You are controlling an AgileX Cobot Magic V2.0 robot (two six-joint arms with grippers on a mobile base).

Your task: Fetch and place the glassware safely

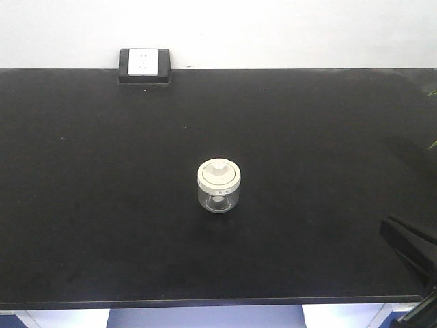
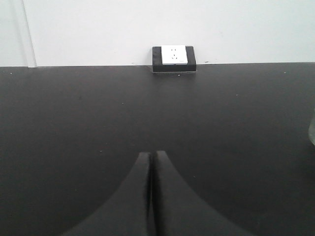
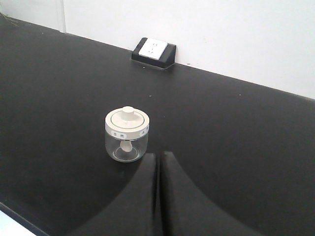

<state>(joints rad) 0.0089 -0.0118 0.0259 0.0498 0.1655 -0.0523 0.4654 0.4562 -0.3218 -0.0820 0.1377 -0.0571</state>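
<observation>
A: Exterior front-facing view first: the glass jar (image 1: 218,186) is standing upright near the middle of the black worktop (image 1: 89,205), alone, well apart from the socket box (image 1: 145,65) sitting at the far edge against the white wall (image 1: 287,31).

B: The right wrist view is giving more detail. The jar (image 3: 127,134) is showing a squat clear body, a cream-white round lid with a central knob, small dark marks on pale labels around the rim, and a pale stem hanging inside under the lid. The left wrist view is only catching a faint sliver of something clear at its right edge; I cannot tell whether that is the jar.

A: And the claws?

B: The right claw (image 3: 158,162) is sitting with its two dark fingers pressed together, holding nothing, its tips above bare worktop, well to the right of the jar. The front view is showing only a dark part of that arm at the lower right corner.

A: The left claw (image 2: 150,160) is likewise closed tight, empty, pointing across bare worktop toward the socket box (image 2: 174,58).
</observation>
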